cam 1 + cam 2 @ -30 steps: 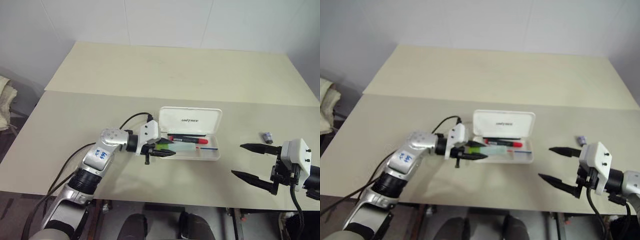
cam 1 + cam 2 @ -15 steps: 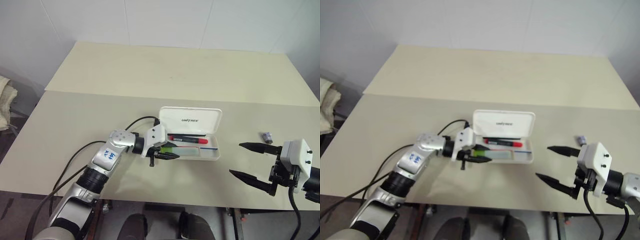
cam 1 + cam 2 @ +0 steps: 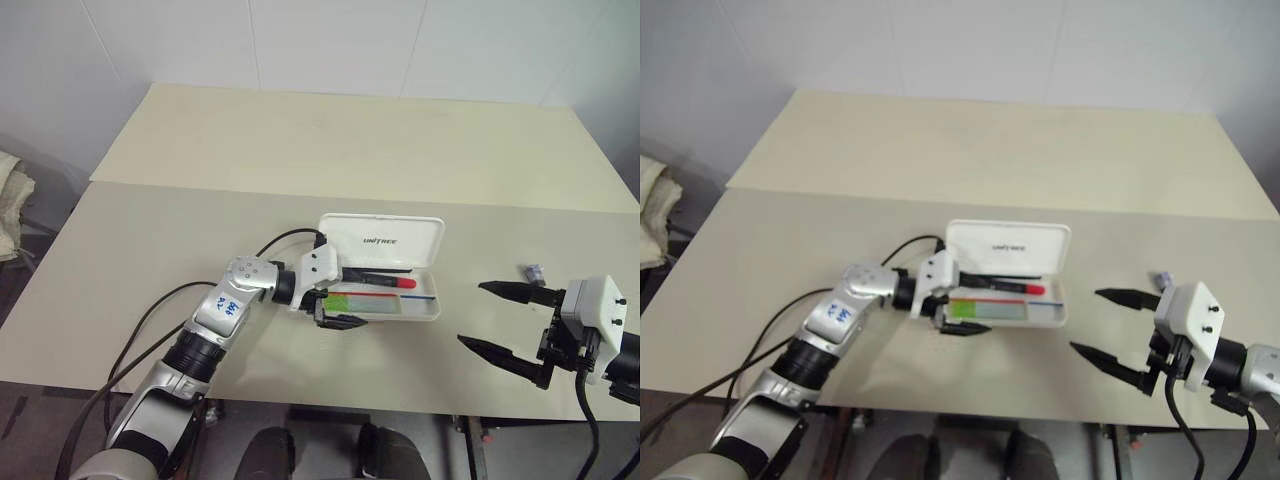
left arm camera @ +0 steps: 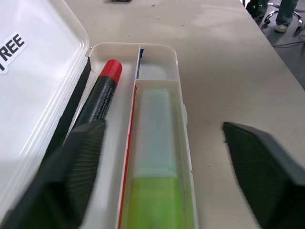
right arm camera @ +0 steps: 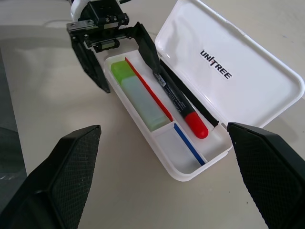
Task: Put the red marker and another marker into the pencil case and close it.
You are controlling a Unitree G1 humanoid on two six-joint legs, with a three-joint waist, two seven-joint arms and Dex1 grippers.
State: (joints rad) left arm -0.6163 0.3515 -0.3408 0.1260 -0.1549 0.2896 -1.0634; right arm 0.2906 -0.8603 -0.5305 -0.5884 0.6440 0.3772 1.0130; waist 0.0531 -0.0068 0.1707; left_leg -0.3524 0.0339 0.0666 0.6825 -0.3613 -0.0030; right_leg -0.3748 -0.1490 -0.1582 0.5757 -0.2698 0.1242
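Left hand has let go of the green highlighter since a second ago — both markers are now lying in the open case.

The left hand (image 3: 338, 307) is hanging at the near-left end of the pencil case (image 3: 425, 312) with its fingers spread wide, released, one on each side of the tray's end and nothing between them, where a second ago it was clamping the highlighter over the tray. Another marker (image 4: 156, 162) — the chunky light-green highlighter — is lying in the front compartment, and the red marker (image 5: 183, 106) is resting in the back compartment beside the lid hinge. The lid is standing open, so closing is what is left. The right hand (image 3: 505, 320) is waiting spread and empty over the surface (image 3: 140, 270), well apart from the case.
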